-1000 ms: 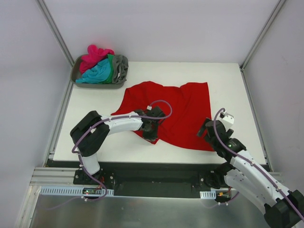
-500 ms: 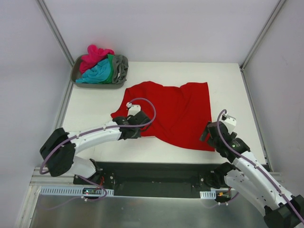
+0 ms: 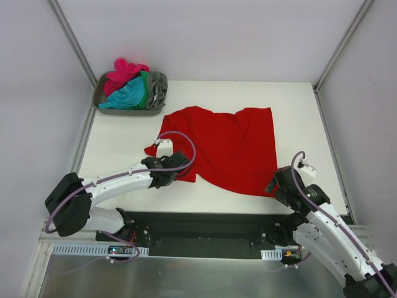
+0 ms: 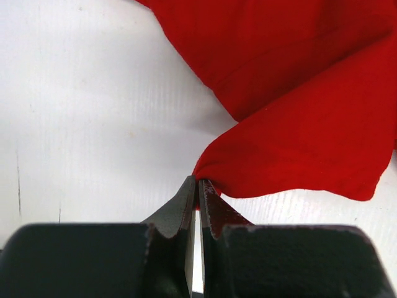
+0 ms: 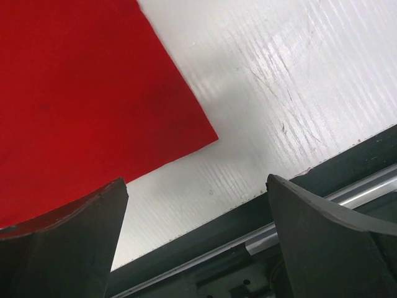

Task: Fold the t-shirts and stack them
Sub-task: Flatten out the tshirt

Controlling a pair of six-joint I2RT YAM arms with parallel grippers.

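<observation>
My left fingers (image 4: 190, 200) clench the near-left hem of the red t-shirt (image 3: 231, 148); my right fingers (image 3: 277, 180), spread wide, hover over its near-right corner.

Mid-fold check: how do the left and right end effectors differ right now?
The left end effector is shut, pinching an edge of the red t-shirt; the right end effector is open, holding nothing. The left is at the shirt's near-left side; the right is by its near-right corner. Both sit at the shirt's near edge.
</observation>
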